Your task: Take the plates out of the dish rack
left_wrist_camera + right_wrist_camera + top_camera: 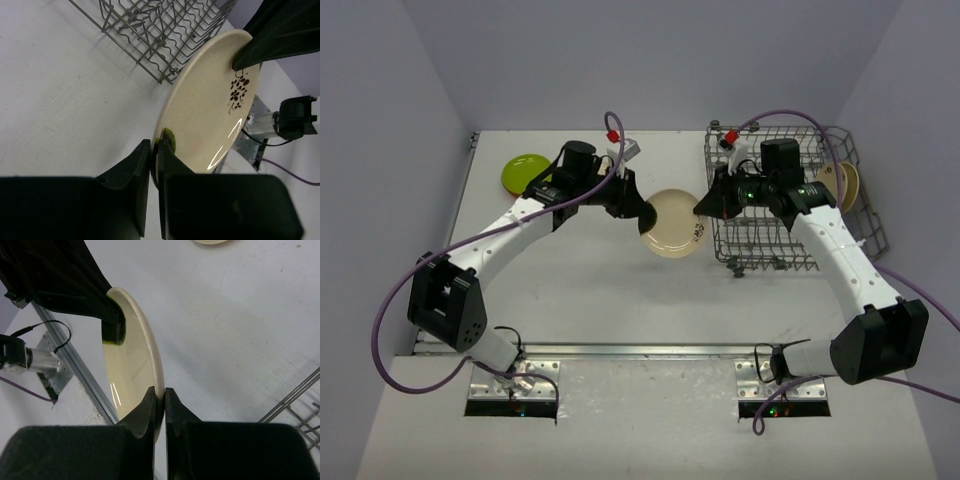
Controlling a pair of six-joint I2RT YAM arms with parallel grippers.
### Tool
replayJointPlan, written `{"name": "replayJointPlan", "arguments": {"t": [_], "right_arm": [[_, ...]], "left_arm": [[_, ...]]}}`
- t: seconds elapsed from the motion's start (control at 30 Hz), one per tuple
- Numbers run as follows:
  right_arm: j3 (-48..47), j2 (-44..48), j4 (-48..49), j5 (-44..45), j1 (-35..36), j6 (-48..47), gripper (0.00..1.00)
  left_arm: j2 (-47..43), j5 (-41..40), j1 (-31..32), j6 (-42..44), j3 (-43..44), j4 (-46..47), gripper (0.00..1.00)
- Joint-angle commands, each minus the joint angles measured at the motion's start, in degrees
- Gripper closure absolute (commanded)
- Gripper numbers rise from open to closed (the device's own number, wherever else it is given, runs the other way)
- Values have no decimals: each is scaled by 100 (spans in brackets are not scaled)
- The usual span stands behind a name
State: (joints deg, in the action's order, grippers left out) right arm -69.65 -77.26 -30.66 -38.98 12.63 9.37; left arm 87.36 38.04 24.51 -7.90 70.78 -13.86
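A beige plate (672,222) with a small dark flower print hangs over the table's middle, tilted on edge, held from both sides. My left gripper (642,212) is shut on its left rim; in the left wrist view the gripper (154,145) pinches the edge of the plate (210,110). My right gripper (700,207) is shut on the opposite rim; in the right wrist view the gripper (164,392) clamps the plate's (132,355) thin edge. The grey wire dish rack (775,235) stands at the right with another beige plate (845,185) upright at its far side.
A lime green plate (525,173) lies flat at the back left of the table. The rim of a pale plate (212,241) shows at the top of the right wrist view. The rack's corner (150,30) stands just beyond the held plate.
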Motion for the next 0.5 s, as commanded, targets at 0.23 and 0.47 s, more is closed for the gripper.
{"name": "replayJointPlan", "arguments": {"t": [0.23, 0.47], "right_arm": [[-127, 53, 240, 1603, -49, 394, 1], [116, 102, 197, 2161, -517, 420, 1]], "left_arm": [[699, -776, -948, 202, 815, -639, 100], [2205, -1537, -2240, 137, 2299, -1338, 100]]}}
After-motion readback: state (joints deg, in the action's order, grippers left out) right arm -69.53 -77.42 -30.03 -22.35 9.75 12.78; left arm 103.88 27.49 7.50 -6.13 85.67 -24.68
